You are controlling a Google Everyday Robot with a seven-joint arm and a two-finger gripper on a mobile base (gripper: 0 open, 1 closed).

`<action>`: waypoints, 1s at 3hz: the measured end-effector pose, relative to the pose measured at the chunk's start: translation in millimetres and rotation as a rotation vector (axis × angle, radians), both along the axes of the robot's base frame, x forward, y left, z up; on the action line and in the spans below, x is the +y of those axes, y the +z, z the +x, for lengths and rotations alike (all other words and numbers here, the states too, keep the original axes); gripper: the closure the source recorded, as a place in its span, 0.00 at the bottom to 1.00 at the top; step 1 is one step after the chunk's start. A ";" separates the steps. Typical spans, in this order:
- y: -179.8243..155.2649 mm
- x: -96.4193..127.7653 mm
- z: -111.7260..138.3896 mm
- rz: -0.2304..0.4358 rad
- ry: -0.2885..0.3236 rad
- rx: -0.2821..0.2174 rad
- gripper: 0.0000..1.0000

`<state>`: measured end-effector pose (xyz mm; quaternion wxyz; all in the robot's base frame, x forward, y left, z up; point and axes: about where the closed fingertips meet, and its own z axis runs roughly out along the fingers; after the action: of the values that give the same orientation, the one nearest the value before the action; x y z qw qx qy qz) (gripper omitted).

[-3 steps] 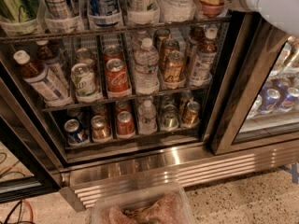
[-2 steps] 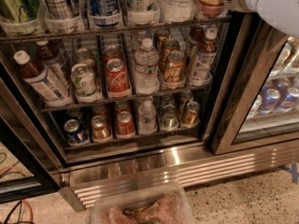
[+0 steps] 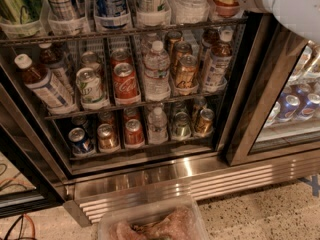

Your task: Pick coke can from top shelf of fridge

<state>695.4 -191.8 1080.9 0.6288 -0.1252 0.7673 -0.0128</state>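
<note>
Coke can [image 3: 125, 81] — red, silver-topped; claw off-frame upper-right.

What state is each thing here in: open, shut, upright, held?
Red aluminium coke can: upright on the middle rack in view, untouched.
Black-framed drinks fridge: left section looks open.
Right glass door: shut.
Clear plastic water bottle: upright, capped.
Brown white-capped bottle: leaning left.
Robot's gripper: out of view; only the white arm shows, top right.
</note>
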 end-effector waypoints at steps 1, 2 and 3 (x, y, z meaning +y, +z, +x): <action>0.7 0.9 0.9 0.005 -0.002 -0.005 0.42; 1.7 -0.1 2.1 0.011 -0.006 -0.013 0.40; 1.7 1.9 2.0 0.011 -0.006 -0.013 0.59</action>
<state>697.4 -189.8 1082.6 0.6345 -0.1191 0.7636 -0.0113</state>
